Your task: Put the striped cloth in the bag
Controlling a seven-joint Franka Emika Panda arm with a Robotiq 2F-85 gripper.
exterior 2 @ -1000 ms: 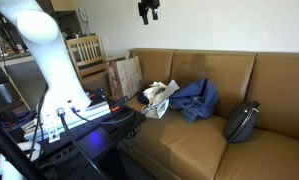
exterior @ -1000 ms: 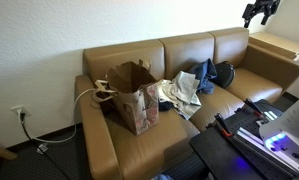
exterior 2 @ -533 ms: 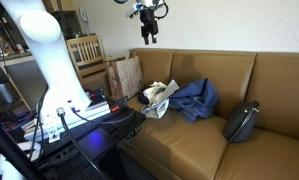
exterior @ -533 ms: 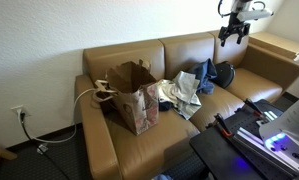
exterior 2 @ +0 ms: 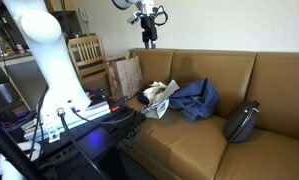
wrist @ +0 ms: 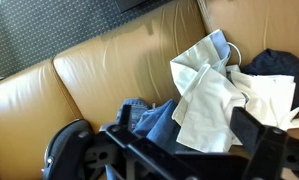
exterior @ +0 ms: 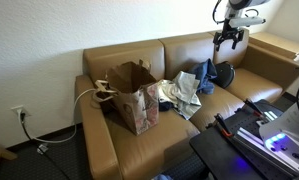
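My gripper hangs high over the sofa, fingers spread wide, empty, touching nothing. Below: pale cloth beside blue garment.

In the first exterior view the gripper can be seen with its jaws spread wide. In the wrist view its fingers are dark blurs cut off by the bottom edge. The paper bag hides its own inside, the pale cloth shows no legible stripes at this size, and it covers part of the blue garment — the black bag runs off the lower edge.
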